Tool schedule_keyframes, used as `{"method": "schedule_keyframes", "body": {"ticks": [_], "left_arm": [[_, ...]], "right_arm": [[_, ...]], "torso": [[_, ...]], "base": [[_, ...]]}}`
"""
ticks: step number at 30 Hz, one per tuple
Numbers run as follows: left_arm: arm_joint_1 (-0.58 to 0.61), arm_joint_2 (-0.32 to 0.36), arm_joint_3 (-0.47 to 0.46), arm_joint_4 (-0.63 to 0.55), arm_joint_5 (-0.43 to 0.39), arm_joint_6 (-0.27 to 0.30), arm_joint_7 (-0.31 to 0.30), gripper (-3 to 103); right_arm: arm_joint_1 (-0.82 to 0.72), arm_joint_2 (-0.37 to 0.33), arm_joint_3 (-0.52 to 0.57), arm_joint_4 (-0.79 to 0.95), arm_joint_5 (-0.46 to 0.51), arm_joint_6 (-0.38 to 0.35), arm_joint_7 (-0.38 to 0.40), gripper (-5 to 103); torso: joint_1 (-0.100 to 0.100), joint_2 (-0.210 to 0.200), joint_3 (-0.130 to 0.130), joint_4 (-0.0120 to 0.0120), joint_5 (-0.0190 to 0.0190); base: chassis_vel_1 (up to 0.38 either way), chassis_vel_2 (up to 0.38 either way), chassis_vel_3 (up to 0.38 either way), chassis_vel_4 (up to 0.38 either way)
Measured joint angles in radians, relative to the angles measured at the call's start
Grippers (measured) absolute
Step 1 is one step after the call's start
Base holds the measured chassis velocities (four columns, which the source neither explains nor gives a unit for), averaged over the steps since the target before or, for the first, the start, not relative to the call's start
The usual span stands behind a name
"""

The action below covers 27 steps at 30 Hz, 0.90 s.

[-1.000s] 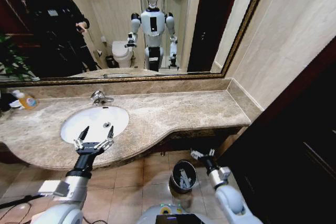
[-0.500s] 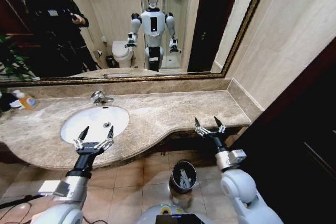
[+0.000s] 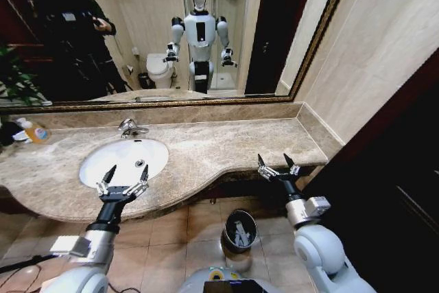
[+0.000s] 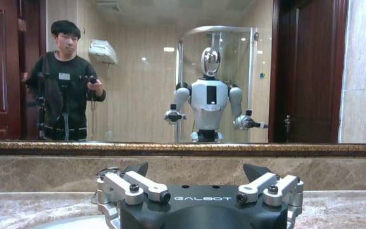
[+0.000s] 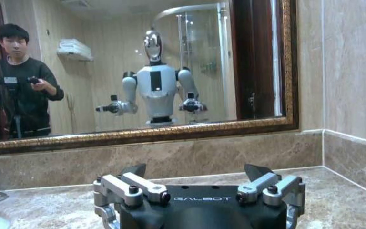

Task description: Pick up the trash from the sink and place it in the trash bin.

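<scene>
Over the near rim of the sink (image 3: 92,159), on our left, we had our left gripper (image 3: 123,182) hanging with its jaws spread wide and nothing between them, pointing toward the tap (image 3: 130,127) and the mirror. We could see no trash in the white bowl; only the round drain (image 3: 140,163) showed, so no tube or packet gave us a long axis to line up on. To the right and below, on the floor under the worktop (image 3: 233,145) edge, stood the trash bin (image 3: 240,230), upright, with pale trash (image 3: 241,234) lying in it; we could not tell which way the pieces pointed. Farther right, our right gripper (image 3: 276,166) was level with the worktop edge, jaws also wide and empty, nearer the bin than the left. We judged the sink cleared.
</scene>
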Motion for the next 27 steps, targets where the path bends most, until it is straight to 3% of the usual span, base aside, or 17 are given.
{"method": "schedule_keyframes", "body": {"ticks": [27], "left_arm": [[0.0,0.0,0.0,0.0,0.0,0.0,0.0,100]], "right_arm": [[0.001,0.002,-0.001,-0.005,-0.003,0.002,-0.001,100]], "torso": [[0.0,0.0,0.0,0.0,0.0]], "base": [[0.0,0.0,0.0,0.0]]}}
